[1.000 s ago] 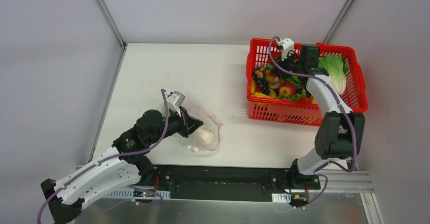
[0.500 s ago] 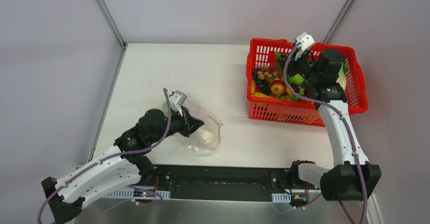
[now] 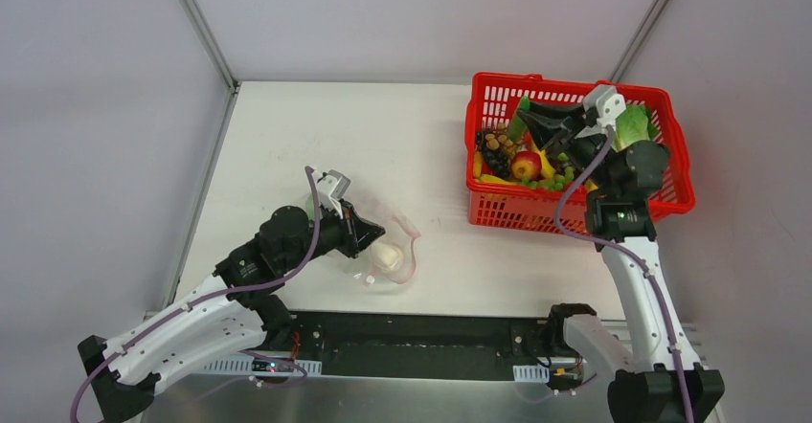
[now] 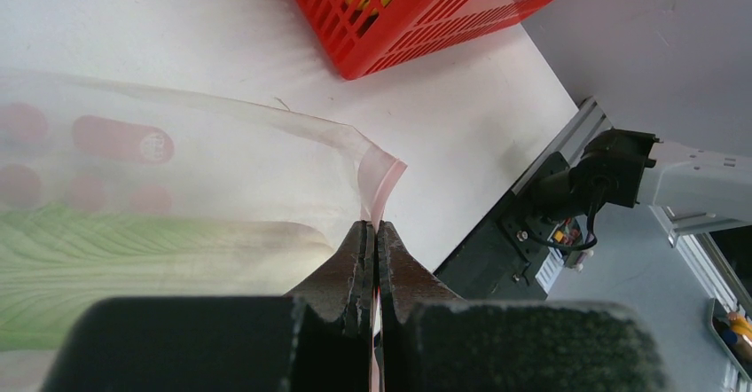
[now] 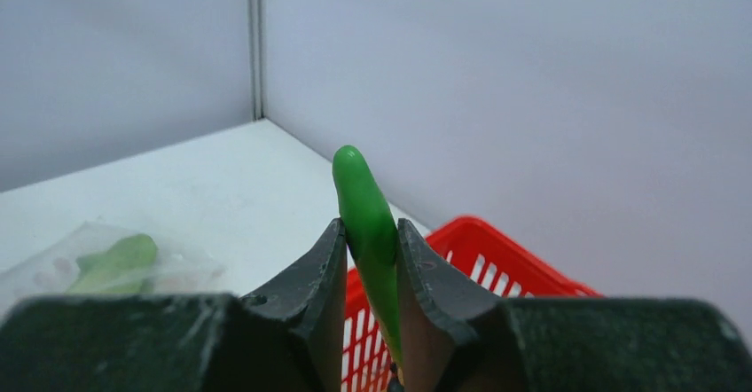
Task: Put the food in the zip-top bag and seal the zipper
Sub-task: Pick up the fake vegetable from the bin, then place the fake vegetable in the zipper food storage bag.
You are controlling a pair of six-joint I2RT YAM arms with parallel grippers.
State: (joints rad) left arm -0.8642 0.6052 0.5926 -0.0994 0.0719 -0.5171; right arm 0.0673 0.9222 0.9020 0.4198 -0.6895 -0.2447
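The clear zip-top bag (image 3: 394, 241) lies on the table at the left with one leafy cabbage, green with a white base, inside. My left gripper (image 3: 362, 235) is shut on the bag's mouth edge, and the pink zipper strip (image 4: 383, 179) runs out from between its fingertips (image 4: 373, 230). My right gripper (image 3: 532, 122) hangs above the red basket, shut on a long green vegetable (image 5: 362, 199) that sticks up past the tips. More food stays in the basket: a red fruit (image 3: 525, 166), dark grapes (image 3: 494, 158) and a lettuce (image 3: 634, 124).
The red mesh basket (image 3: 536, 214) stands at the back right, close to the right wall (image 3: 747, 107). Bare white table (image 3: 364, 141) lies between basket and bag. The black base rail (image 3: 431, 342) runs along the near edge. In the right wrist view the bag (image 5: 115, 263) shows far off at the lower left.
My right arm has risen out of the basket with the long green vegetable in its jaws. The left arm and the bag have stayed put.
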